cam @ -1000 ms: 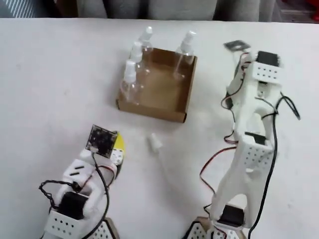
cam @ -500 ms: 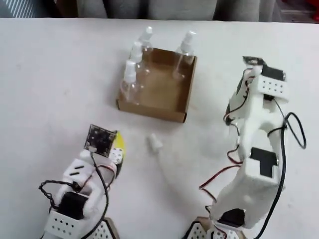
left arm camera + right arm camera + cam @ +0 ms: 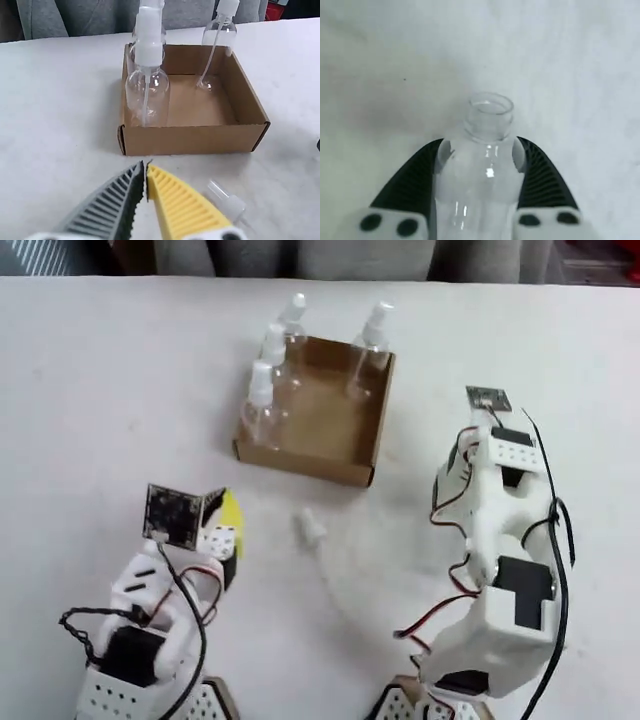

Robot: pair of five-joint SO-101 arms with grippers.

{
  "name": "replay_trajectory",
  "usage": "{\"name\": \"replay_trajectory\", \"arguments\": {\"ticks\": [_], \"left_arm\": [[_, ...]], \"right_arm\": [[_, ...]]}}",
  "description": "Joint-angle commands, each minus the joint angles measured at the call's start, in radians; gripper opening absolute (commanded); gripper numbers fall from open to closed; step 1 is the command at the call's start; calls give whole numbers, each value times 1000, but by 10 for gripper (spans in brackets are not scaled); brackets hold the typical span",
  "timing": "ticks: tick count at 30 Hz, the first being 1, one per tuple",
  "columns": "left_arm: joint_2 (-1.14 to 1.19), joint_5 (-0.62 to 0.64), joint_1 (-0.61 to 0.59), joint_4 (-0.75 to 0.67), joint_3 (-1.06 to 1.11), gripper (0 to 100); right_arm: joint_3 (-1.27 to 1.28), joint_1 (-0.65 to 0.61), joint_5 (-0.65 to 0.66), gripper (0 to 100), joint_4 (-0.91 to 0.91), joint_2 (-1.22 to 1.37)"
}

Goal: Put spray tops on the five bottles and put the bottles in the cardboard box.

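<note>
A cardboard box [image 3: 352,436] stands mid-table with several clear bottles in it, each wearing a white spray top, such as the nearest one [image 3: 146,88] and one at the far corner [image 3: 371,343]. A loose spray top [image 3: 310,528] with its thin tube lies on the table in front of the box [image 3: 200,140], also beside my left gripper [image 3: 145,169]. That gripper, with grey and yellow fingers, is shut and holds nothing, hovering short of the box. My right gripper [image 3: 481,146] is shut on an uncapped clear bottle [image 3: 487,170], neck pointing away over bare table.
The right arm [image 3: 497,502] with its red and black cables stretches along the table's right side. The left arm [image 3: 160,590] sits at the front left. The white table [image 3: 120,390] lies bare left of the box.
The right arm's wrist has drawn back toward the front of the table. The left arm's wrist has shifted a little to the left.
</note>
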Motion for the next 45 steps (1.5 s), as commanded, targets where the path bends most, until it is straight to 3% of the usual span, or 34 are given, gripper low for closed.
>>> {"name": "replay_trajectory", "arguments": {"ticks": [1, 6, 12, 20, 29, 35, 45], "left_arm": [[240, 11, -2, -54, -172, 23], [601, 72, 47, -38, -425, 23], [1038, 221, 143, 118, -769, 24], [1460, 443, 226, 144, -959, 24], [1524, 557, 278, 129, -988, 37], [1531, 626, 277, 130, -979, 203], [1550, 687, 265, 63, -922, 199]], "right_arm": [[17, 24, -11, 25, -51, -51], [25, 31, -5, 25, -67, -51], [14, 36, -3, 25, -91, -8], [-74, 36, -2, 25, -53, 82], [-106, 28, -2, 25, -42, 111], [-112, 28, -2, 25, -42, 116], [-117, 27, 0, 25, -42, 117]]}}
